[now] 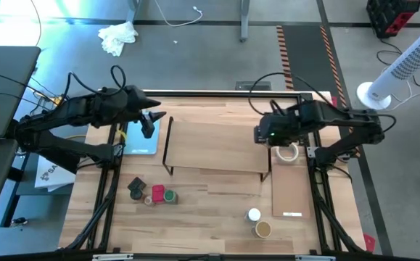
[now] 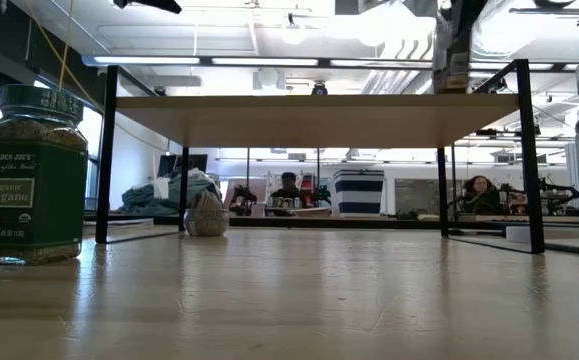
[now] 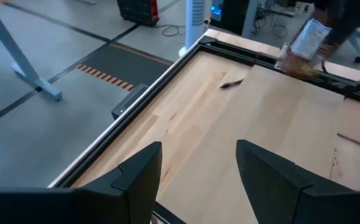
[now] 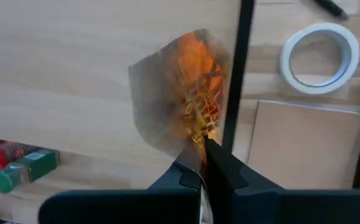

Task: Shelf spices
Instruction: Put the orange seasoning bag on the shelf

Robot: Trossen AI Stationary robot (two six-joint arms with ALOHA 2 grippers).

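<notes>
Holding, in my right gripper (image 4: 202,163), one small clear packet with orange-red contents (image 4: 180,99): my fingers are pressed together on its upper edge, above the right end of the low rack with the pale wooden plank top and thin black wire end frames (image 1: 217,148).

Left gripper (image 1: 151,118): fingers spread, nothing between them, hanging over the rack's left end, beside the flat light-blue pad (image 1: 141,140).

Spices on the pale wooden table (image 1: 210,217), none on the rack:
- Near-left cluster, in front of the rack's left end: dark-topped jar (image 1: 136,188), red-topped jar (image 1: 157,191), green-topped jar (image 1: 170,196), and a smaller tan-topped one (image 1: 149,199), close together.
- Near-right pair: white-topped jar (image 1: 254,214) and brown-topped tin (image 1: 263,229), just beside each other.
- From table height, a glass oregano jar with a green lid (image 2: 29,175) stands upright at the left.

Other items: white tape ring (image 1: 288,152) just beside the rack's right end; thin flat pale board (image 1: 291,187) lying near it.
</notes>
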